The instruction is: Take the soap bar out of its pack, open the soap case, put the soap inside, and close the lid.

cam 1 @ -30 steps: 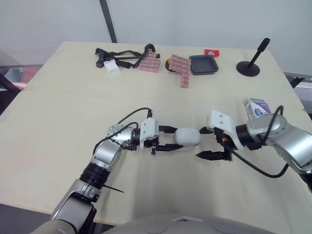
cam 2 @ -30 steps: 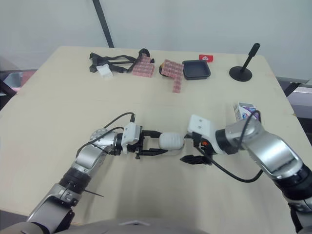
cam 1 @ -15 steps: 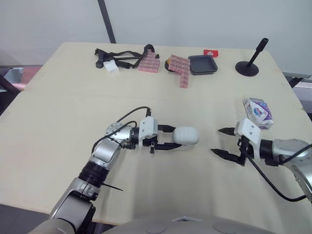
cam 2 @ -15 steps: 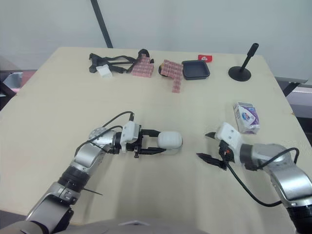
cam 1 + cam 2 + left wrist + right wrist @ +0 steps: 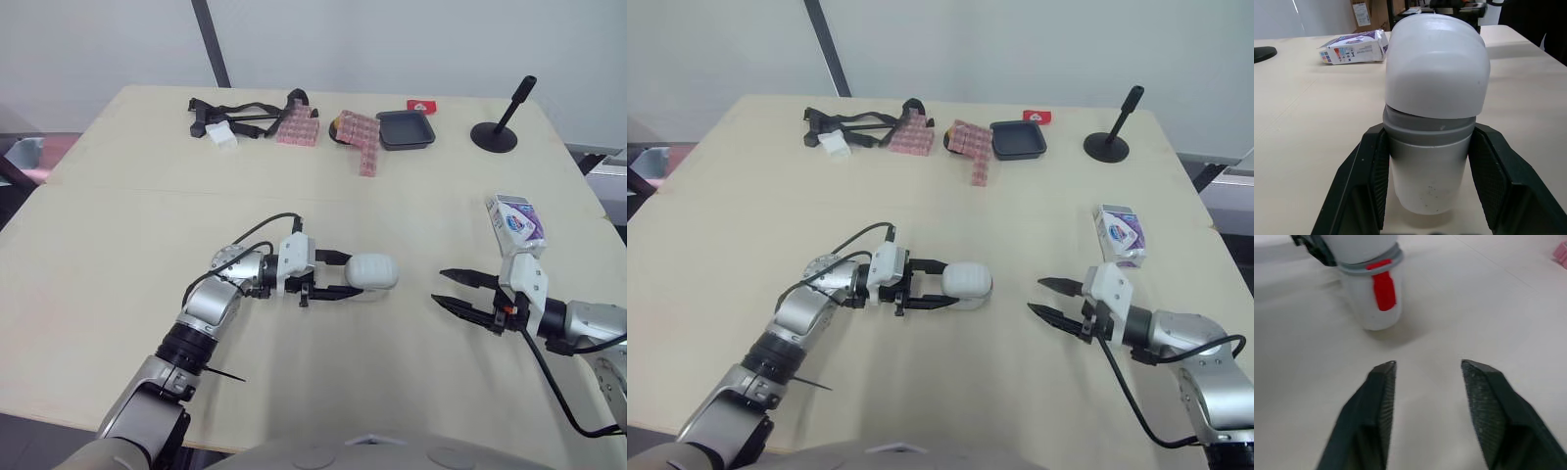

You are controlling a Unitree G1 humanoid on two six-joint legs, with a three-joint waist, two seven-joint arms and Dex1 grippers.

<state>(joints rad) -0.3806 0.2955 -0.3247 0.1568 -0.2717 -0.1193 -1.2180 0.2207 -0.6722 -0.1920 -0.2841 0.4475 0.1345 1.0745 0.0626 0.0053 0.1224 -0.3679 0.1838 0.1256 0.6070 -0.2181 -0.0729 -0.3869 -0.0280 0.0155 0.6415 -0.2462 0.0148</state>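
Note:
A white soap case [image 5: 371,272] stands upright low over the table's middle, with my left gripper [image 5: 344,276] shut on it. In the left wrist view the black fingers [image 5: 1374,171] press both flanks of the soap case [image 5: 1432,122], whose lid sits over a grey band. My right gripper [image 5: 454,290] hovers to the right of the case, well apart from it, open with nothing between its fingers [image 5: 1382,382]. The right wrist view faces the soap case [image 5: 1364,308] and its red latch [image 5: 1383,291]. The purple and white soap pack [image 5: 516,219] lies near the table's right edge.
Along the far edge lie black straps [image 5: 235,110], a white piece [image 5: 224,136], pink block stacks [image 5: 300,125], a black tray [image 5: 408,128], a small red item [image 5: 424,105] and a black stand [image 5: 498,132]. Bare table [image 5: 118,245] surrounds the grippers.
My right gripper has drawn back from the soap case toward the right, and its fingers stand closer together than before. The left gripper and the case have stayed put.

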